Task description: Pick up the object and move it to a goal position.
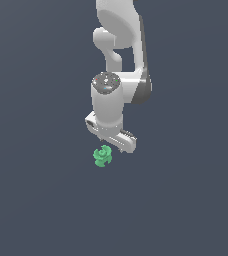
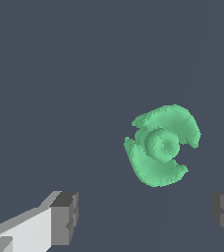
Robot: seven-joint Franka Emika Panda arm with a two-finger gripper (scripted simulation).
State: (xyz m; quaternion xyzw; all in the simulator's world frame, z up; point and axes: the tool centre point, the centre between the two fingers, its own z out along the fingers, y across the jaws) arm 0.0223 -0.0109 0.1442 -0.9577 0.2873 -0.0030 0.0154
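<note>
The object is a small bright green knobbly piece with curled lobes around a round hub. It lies on the dark grey floor, just below the white gripper in the exterior view. In the wrist view the object sits ahead of the fingers, closer to the finger at one side than to the other. The gripper is open and holds nothing. Both fingertips show with a wide gap between them. In the exterior view the gripper body hangs above the object, and its fingers are hard to make out there.
The white arm rises from the gripper toward the top of the exterior view. The floor is a plain dark grey surface. No goal marker shows in either view.
</note>
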